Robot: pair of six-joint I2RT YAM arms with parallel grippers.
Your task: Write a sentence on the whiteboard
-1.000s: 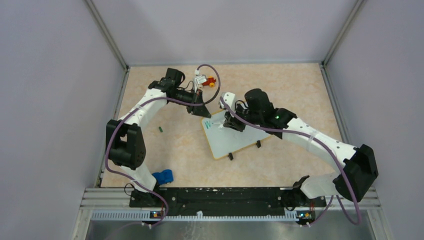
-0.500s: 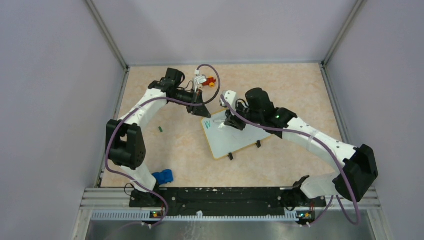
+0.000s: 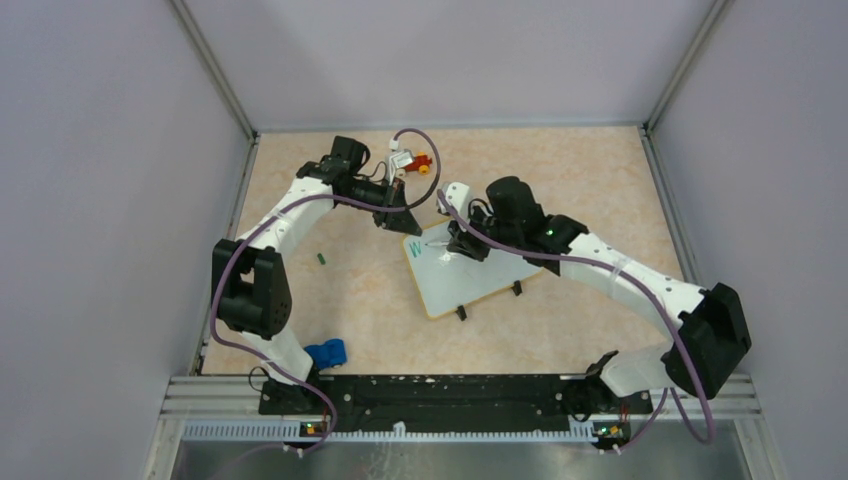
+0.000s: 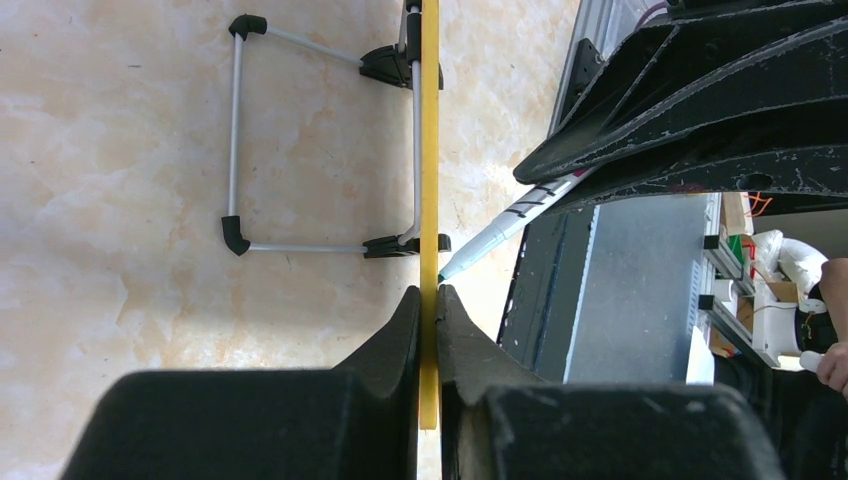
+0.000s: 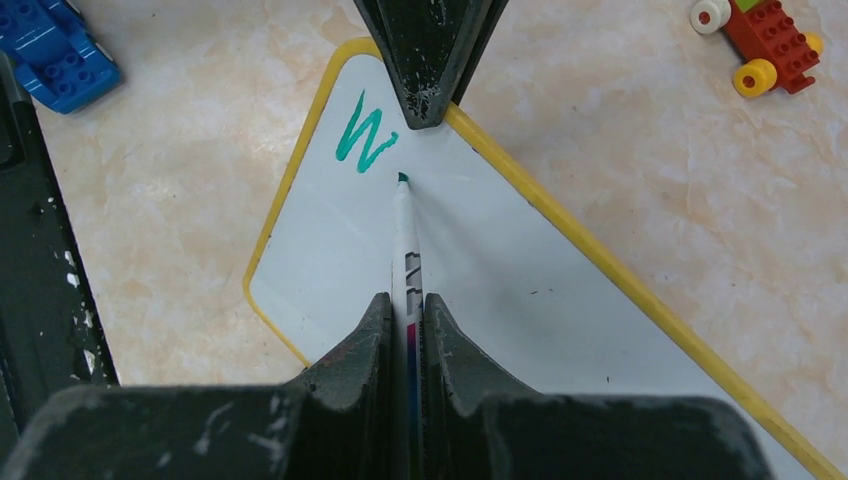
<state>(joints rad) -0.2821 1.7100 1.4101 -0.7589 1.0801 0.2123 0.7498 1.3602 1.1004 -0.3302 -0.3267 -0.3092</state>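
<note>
The whiteboard [image 3: 466, 270] stands tilted mid-table, white with a yellow rim and two black feet. One green letter "W" [image 5: 364, 133] of the sentence sits near its top left corner. My left gripper [image 3: 399, 221] is shut on the board's yellow rim [image 4: 429, 180], seen edge-on between the fingers. My right gripper [image 3: 458, 247] is shut on a white marker [image 5: 406, 240]. Its green tip [image 5: 403, 178] rests on or just over the board, right of the "W". The marker also shows in the left wrist view [image 4: 505, 224].
A red and yellow brick toy [image 3: 420, 163] lies at the back of the table behind the left gripper, also in the right wrist view [image 5: 765, 40]. A blue brick toy [image 3: 326, 353] lies near the left arm's base. A small green marker cap [image 3: 322, 258] lies left of the board.
The right gripper and marker have barely moved over the board. The left gripper holds the rim unmoved.
</note>
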